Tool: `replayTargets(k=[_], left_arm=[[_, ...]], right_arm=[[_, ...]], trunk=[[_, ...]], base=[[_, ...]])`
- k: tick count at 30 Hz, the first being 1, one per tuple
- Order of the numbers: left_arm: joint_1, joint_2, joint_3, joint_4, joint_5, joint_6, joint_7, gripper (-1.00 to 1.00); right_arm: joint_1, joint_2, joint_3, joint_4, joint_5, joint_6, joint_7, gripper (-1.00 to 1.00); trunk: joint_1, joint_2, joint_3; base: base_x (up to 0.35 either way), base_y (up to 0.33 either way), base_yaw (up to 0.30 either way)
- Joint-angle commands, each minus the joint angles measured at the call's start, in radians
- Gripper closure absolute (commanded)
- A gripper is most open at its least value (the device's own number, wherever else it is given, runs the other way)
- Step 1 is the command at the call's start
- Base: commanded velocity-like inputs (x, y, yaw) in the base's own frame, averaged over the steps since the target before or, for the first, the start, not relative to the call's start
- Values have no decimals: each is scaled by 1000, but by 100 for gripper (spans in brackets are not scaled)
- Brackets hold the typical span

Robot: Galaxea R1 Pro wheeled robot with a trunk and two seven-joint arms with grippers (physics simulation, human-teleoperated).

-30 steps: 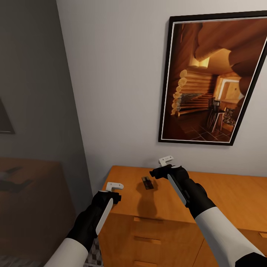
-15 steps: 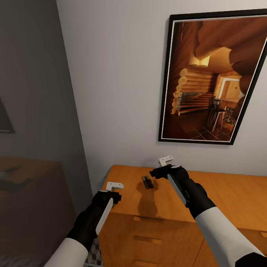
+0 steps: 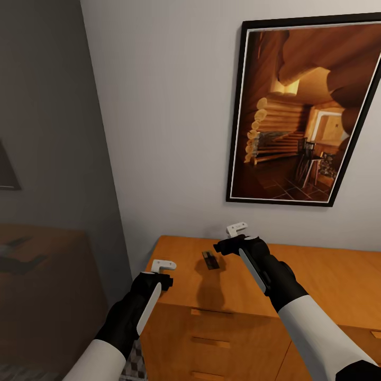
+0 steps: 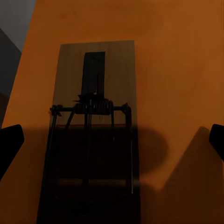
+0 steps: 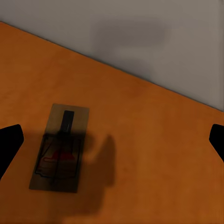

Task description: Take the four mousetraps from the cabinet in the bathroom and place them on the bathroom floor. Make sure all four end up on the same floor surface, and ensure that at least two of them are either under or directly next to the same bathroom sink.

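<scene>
One mousetrap (image 3: 210, 260), a small dark flat piece, lies on the orange-brown cabinet (image 3: 323, 280) top near the wall. My right gripper (image 3: 220, 247) hovers just right of it, open and empty. The right wrist view has this mousetrap (image 5: 59, 148) off to one side of the open right gripper (image 5: 112, 140). My left gripper (image 3: 168, 281) hangs over the cabinet's front left corner. In the left wrist view the same mousetrap (image 4: 93, 135) lies close below, between the wide-apart tips of the open left gripper (image 4: 112, 142). A strip of cube-patterned bathroom floor (image 3: 135, 365) shows beside the cabinet.
A framed painting of a log cabin (image 3: 304, 114) hangs on the grey wall behind the cabinet. Drawer fronts with handles (image 3: 211, 341) face me below the top. A dark, glassy wall panel (image 3: 47, 211) stands close on the left.
</scene>
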State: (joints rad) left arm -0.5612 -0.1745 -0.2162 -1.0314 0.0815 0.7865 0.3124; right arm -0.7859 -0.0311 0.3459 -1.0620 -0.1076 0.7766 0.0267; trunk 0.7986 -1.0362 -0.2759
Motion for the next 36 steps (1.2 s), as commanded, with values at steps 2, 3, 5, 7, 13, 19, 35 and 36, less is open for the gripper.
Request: replayTargets(k=[2, 3, 5, 7, 13, 19, 35, 36], left_arm=[[0, 0, 0, 2, 7, 5, 8, -100], [0, 0, 0, 2, 7, 5, 8, -100], [0, 0, 0, 2, 7, 5, 8, -100], [0, 0, 0, 2, 7, 5, 8, -100], [0, 0, 0, 2, 7, 5, 8, -100], [0, 0, 0, 2, 7, 4, 8, -100], [0, 0, 0, 2, 7, 4, 10, -100], [0, 0, 0, 2, 7, 4, 10, -100]], right_arm=[[-1, -1, 2, -1, -8, 4, -4, -100], [-1, -1, 2, -1, -8, 4, -4, -100], [-1, -1, 2, -1, -8, 4, -4, -100], [-1, -1, 2, -1, -8, 4, -4, -100], [-1, -1, 2, -1, -8, 4, -4, -100], [-1, -1, 2, -1, -8, 4, -4, -100], [-1, -1, 2, -1, -7, 4, -4, -100], [-1, -1, 2, -1, -7, 4, -4, -100]], trunk=[[0, -1, -2], [0, -1, -2], [0, -1, -2], [0, -1, -2], [12, -22, -11], [16, -29, -14], [16, -29, -14], [16, -29, -14]], base=[[0, 0, 0], [0, 0, 0], [0, 0, 0], [0, 0, 0], [0, 0, 0], [0, 0, 0], [0, 0, 0], [0, 0, 0]])
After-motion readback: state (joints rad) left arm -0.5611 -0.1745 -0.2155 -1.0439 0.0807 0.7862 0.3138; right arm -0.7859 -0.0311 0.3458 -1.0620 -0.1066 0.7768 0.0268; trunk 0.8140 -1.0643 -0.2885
